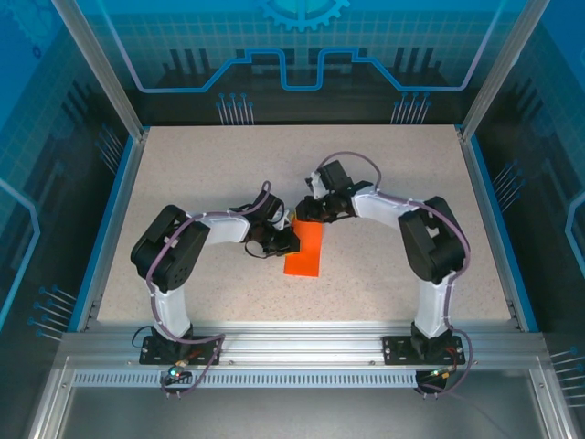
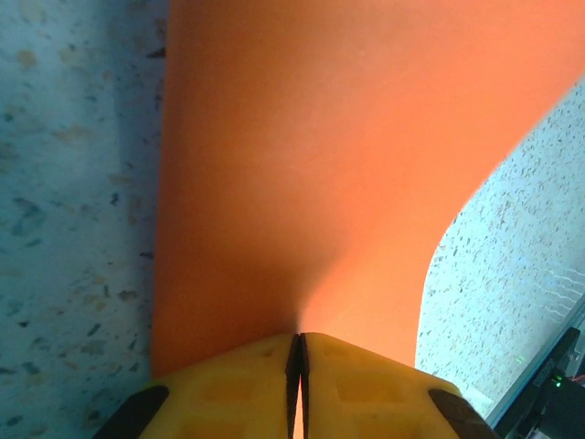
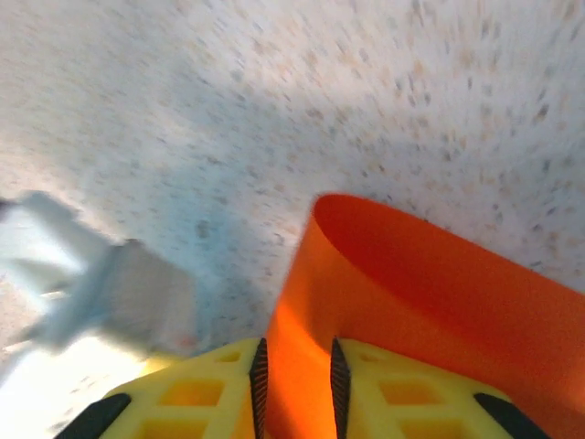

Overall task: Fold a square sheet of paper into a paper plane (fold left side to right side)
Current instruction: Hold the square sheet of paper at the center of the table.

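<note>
The square sheet of paper (image 1: 304, 251) lies at the table's middle as a bright orange strip, bent over on itself. My left gripper (image 1: 291, 241) meets its left edge, and in the left wrist view that gripper (image 2: 295, 343) is shut on the paper (image 2: 320, 165), which bulges away from the pads. My right gripper (image 1: 313, 212) sits at the paper's far end. In the right wrist view its jaws (image 3: 295, 352) stand apart, with a curved loop of the paper (image 3: 411, 274) rising between them. The paper plane is not formed; the sheet is one soft curl.
The speckled table (image 1: 384, 174) has blue raised edges left and right and a metal rail (image 1: 292, 343) along the near side. A blurred pale part of the left arm (image 3: 119, 283) shows close to the right gripper.
</note>
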